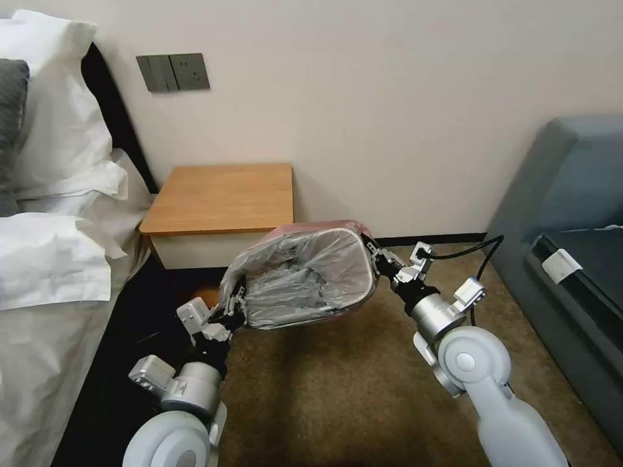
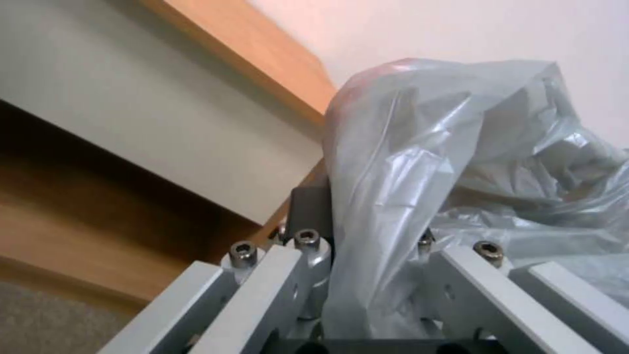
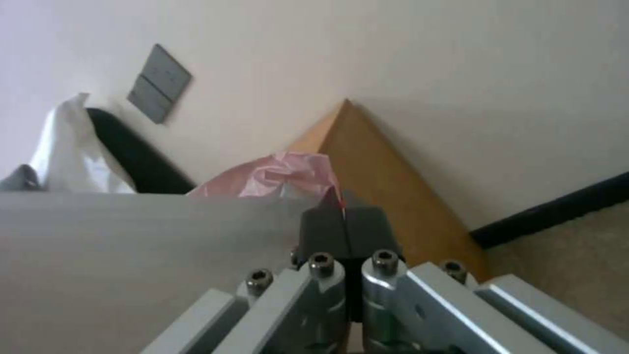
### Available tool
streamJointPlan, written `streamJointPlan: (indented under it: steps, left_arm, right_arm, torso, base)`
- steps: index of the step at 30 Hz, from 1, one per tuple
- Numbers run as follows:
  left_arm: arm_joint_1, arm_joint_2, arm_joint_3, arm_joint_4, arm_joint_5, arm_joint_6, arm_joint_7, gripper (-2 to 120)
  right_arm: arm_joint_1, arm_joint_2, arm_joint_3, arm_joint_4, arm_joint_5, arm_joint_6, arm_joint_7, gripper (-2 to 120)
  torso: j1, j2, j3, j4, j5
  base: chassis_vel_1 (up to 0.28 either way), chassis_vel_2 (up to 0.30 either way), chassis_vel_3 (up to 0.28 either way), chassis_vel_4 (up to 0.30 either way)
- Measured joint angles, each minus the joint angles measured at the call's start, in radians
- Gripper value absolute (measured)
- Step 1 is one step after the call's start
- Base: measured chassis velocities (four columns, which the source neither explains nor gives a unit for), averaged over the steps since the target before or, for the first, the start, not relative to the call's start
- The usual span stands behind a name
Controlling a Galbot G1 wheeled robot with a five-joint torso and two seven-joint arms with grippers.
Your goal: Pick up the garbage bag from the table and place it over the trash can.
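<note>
Before the one wooden surface (image 1: 220,194), between bed (image 1: 52,311) and sofa (image 1: 571,259), one garbage bag (image 1: 305,275) was stretched over one trash can (image 1: 371,275), gripped by left pincer (image 1: 235,310) and right pincer (image 1: 375,254).

The garbage bag (image 1: 295,279) is that see-through crinkly grey with a pinkish-red rim along the top edge, and it's draped over a trash can (image 1: 372,275) whose rim shows as a cream-white band on the right side. The table (image 1: 224,196) has a warm orange-brown wood top over a white drawer front, sitting on mottled tan-brown carpet (image 1: 337,395) against an off-white wall (image 1: 389,97) with a dark grey switch plate (image 1: 172,72) and black baseboard (image 1: 431,239). Pillows (image 1: 58,123) and sheets are plain white except for one dark grey pillow, the sofa (image 1: 571,194) is slate blue-grey, and both arms are pale silver-grey with black fingertips (image 3: 344,226).
</note>
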Motion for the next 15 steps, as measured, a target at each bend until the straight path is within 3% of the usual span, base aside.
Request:
streamJointPlan:
  steps: [8,15]
  left_arm:
    - [0.001,-0.001,-0.001,-0.007,-0.012,0.0,0.016,7]
    - [-0.013,0.006,-0.013,0.008,-0.018,0.0,-0.008,7]
  right_arm:
    - [0.005,-0.006,0.004,-0.025,-0.024,0.0,-0.022,0]
    - [-0.039,-0.043,0.018,0.001,-0.057,0.0,-0.067,24]
  torso:
    - [0.0,0.0,0.0,0.0001,-0.0001]
    - [0.0,0.0,0.0,0.0,0.0]
  base:
    - [0.0,0.0,0.0,0.0]
    - [0.0,0.0,0.0,0.0]
